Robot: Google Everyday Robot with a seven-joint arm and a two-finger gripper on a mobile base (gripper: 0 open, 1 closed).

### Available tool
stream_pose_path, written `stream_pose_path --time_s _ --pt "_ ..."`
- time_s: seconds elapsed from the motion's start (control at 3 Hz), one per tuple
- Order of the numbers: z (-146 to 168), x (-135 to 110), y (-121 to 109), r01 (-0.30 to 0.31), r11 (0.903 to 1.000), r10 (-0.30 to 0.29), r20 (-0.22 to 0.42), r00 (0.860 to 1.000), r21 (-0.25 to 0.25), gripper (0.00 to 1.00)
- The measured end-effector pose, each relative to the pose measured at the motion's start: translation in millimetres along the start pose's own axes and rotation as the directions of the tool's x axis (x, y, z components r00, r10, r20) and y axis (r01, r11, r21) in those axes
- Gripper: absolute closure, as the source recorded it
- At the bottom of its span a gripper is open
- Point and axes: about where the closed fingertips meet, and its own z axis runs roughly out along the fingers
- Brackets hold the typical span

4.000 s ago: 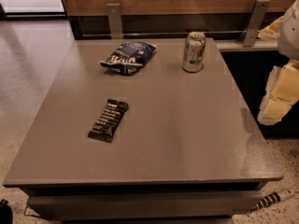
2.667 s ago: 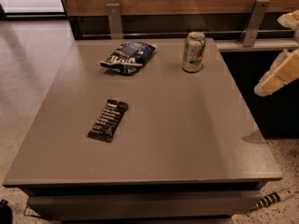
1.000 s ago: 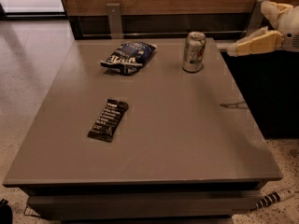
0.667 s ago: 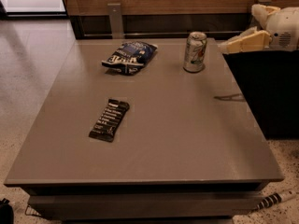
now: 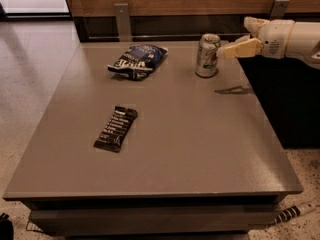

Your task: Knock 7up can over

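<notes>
step: lining up the shove, 7up can upright on table | gripper just right of it, fingers apart, empty | next: push left, up high, I reckon

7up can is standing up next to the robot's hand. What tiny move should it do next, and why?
Probably a short sideways push toward the blue crisp bag. The gripper hovers just beside the upright 7up can, level with its upper half, so a nudge up there should tip it over on the table.
</notes>
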Motion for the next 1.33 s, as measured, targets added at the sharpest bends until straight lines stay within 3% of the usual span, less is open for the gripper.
stream_pose_path --time_s 0.67,1.0,1.33 --pt "42.9 38.2 -3.0 -0.101 0.9913 0.106 0.063 0.992 -0.085 0.0" --pt "52.8 51.4 -1.2 -0.123 0.9869 0.133 0.087 0.987 -0.104 0.0" --pt "60.8 59.5 2.3 -0.129 0.9847 0.142 0.109 0.984 -0.118 0.16"
